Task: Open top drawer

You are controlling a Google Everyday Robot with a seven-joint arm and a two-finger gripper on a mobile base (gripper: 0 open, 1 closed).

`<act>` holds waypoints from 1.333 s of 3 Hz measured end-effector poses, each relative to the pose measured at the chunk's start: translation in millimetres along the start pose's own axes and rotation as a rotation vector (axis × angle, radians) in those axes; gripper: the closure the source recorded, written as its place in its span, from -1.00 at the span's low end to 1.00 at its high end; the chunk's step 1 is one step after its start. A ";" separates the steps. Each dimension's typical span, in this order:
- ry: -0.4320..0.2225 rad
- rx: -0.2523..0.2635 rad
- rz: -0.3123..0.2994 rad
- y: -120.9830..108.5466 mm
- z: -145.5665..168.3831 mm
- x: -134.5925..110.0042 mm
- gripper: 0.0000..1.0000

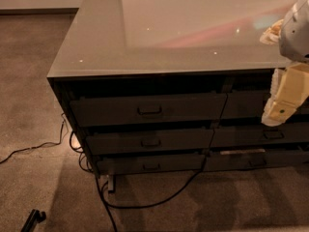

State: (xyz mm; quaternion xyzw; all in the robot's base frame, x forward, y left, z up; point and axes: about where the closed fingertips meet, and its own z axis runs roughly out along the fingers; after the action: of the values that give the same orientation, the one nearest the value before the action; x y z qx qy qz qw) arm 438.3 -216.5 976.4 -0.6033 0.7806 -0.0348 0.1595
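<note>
The top drawer (145, 109) is the wide dark grey front in the top row of the cabinet's left column. Its small rectangular pull handle (149, 110) sits at the centre. The front stands about level with the drawers below it, and none of its inner floor shows. My gripper (274, 119), cream-coloured with a green dot, hangs at the right edge of the view. It points down in front of the right column's top drawer (246, 103). It is well to the right of the top drawer's handle and apart from it.
The cabinet's glossy grey top (159, 28) overhangs the drawers. Two slimmer drawer rows (150, 142) lie below. Black cables (145, 204) trail over the carpet in front and to the left. A dark object (33, 220) lies at the bottom left.
</note>
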 end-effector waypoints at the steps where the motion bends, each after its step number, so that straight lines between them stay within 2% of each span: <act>1: 0.000 0.000 0.000 0.0 0.0 0.0 -1.00; 2: -0.032 0.000 -0.005 -9.2 2.1 1.4 -1.00; 3: -0.052 -0.044 -0.052 -17.5 44.2 -9.7 -1.00; 4: -0.090 -0.085 -0.183 -15.5 87.8 -47.6 -1.00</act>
State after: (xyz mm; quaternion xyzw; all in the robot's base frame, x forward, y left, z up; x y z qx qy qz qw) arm 488.8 -163.2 907.0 -0.6793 0.7150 0.0111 0.1648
